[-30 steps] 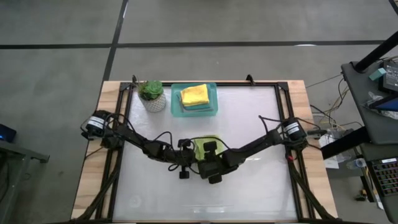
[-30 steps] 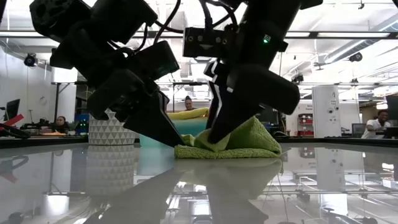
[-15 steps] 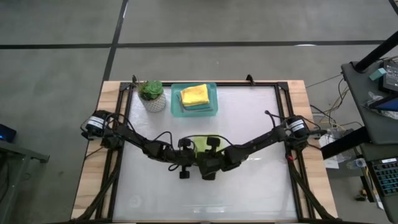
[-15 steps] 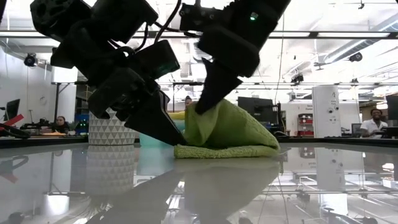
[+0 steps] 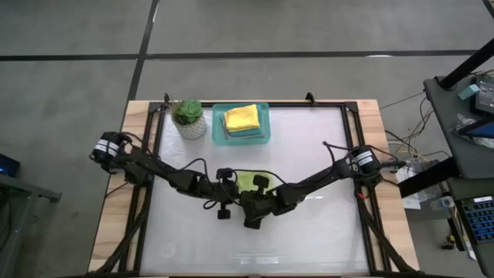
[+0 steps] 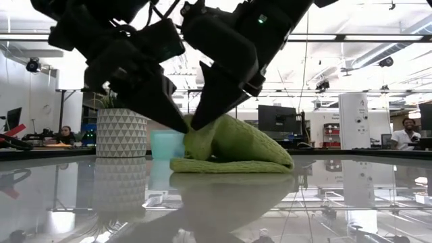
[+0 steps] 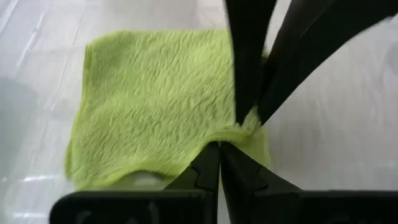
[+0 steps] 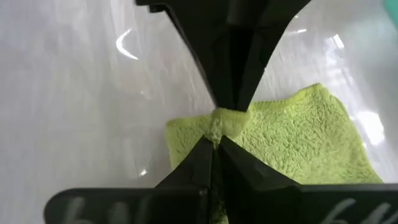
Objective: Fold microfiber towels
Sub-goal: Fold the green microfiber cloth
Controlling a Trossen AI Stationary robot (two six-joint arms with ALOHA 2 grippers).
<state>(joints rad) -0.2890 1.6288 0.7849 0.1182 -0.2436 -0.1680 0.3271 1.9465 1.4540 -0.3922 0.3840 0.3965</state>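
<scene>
The two arms meet near the middle of the table, a little toward its left side. The left gripper and the right gripper come down tip to tip on the same edge of the green towel. In the left wrist view the left gripper's fingers are pressed together, pinching the towel's edge. In the right wrist view the right gripper's fingers are also pressed together on a little bunch of the cloth. The pinched edge is lifted off the table, so the towel makes a low hump, while the rest of it lies flat on the shiny top. From above, only a small bit of the green towel shows between the two grippers.

Farther back, near the far edge of the table, sits a tray with a yellow towel on top of a stack. A bit of a blue cloth shows under the yellow one. Just beside the tray, toward the far left corner, stands a small plant in a white pot.
</scene>
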